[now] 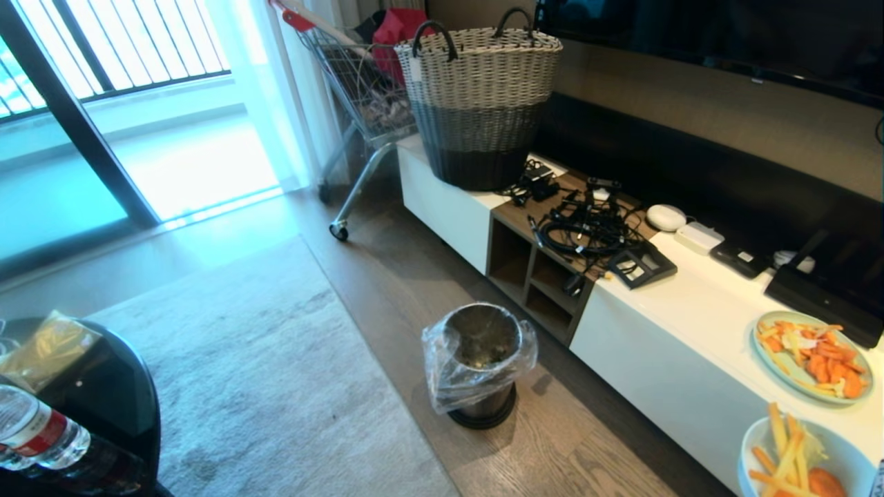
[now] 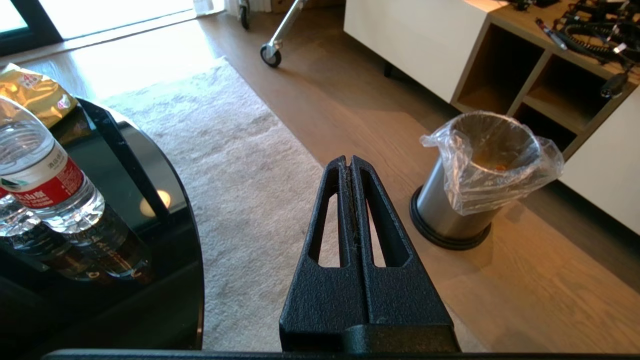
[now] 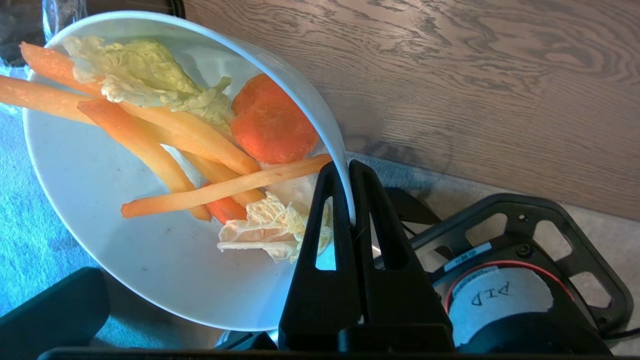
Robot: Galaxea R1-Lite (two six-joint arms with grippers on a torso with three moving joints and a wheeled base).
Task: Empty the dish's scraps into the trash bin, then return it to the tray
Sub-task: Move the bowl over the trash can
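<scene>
Dish (image 3: 150,260) tilted, rim pinched by right tool (image 3: 348,172) | scraps (image 3: 190,135) inside

White dish (image 3: 100,210) in my black right gripper (image 3: 348,172), orange and pale yellow scraps (image 3: 200,145). Steel trash bin (image 1: 481,366), black base, clear liner. Two-tone woven basket (image 1: 478,103). Grey rug (image 1: 262,386).

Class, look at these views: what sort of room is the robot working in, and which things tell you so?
Most likely a home living room: a grey rug on wood flooring, a low white media cabinet below a wall screen, and a balcony window.
</scene>
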